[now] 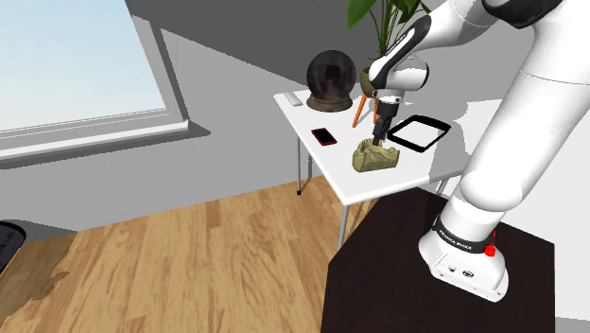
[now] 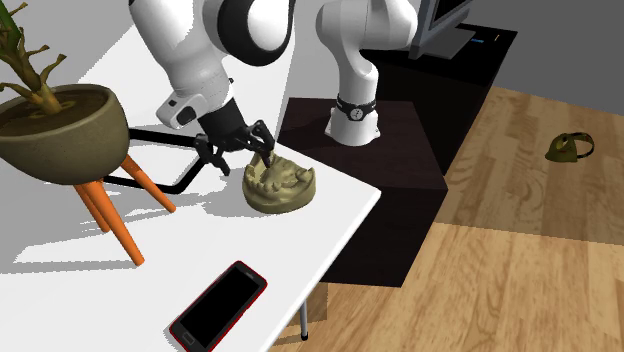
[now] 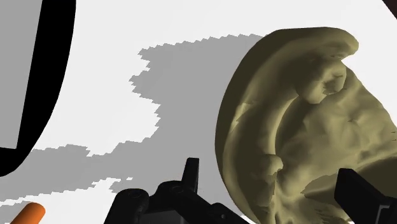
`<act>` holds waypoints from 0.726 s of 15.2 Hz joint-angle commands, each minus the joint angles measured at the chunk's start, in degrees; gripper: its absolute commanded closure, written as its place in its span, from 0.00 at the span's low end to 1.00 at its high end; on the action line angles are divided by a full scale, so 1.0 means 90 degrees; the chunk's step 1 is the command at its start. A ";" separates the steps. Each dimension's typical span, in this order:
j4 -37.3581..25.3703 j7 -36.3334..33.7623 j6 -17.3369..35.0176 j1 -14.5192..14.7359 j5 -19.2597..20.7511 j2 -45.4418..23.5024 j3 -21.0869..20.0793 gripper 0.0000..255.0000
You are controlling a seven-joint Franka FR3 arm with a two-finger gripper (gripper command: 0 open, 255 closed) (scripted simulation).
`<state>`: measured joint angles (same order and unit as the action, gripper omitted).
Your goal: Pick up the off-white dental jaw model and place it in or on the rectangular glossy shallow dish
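Close up front, red-edged black phone (image 2: 218,305) flat on white table (image 2: 330,215). Behind, from left: potted plant (image 2: 60,130) on orange legs, black-rimmed dish (image 2: 160,133), then black gripper (image 2: 237,158), spread wide, gripping nothing, low over yellow-brown jaw model (image 2: 282,187) just beside dish.

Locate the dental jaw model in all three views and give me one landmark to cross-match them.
Shoulder view: jaw model sits centre right on the white table, directly under the gripper.
Second exterior view: jaw model at centre, near the table's edge, right of the orange-legged planter.
Wrist view: khaki jaw model between the open fingers.
Shared landmark: the black-rimmed dish, beside the model.
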<state>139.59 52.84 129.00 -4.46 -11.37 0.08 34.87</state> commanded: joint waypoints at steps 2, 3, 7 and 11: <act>0.0015 0.0005 0.0021 0.0002 -0.0009 -0.0005 -0.0002 0.00; 0.0015 0.0005 0.0021 0.0002 -0.0009 -0.0005 -0.0002 0.00; 0.0014 0.0005 0.0020 0.0002 -0.0008 -0.0005 -0.0002 1.00; 0.0014 0.0005 0.0020 0.0002 -0.0008 -0.0005 -0.0002 1.00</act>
<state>139.71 52.89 129.19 -4.44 -11.45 0.03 34.85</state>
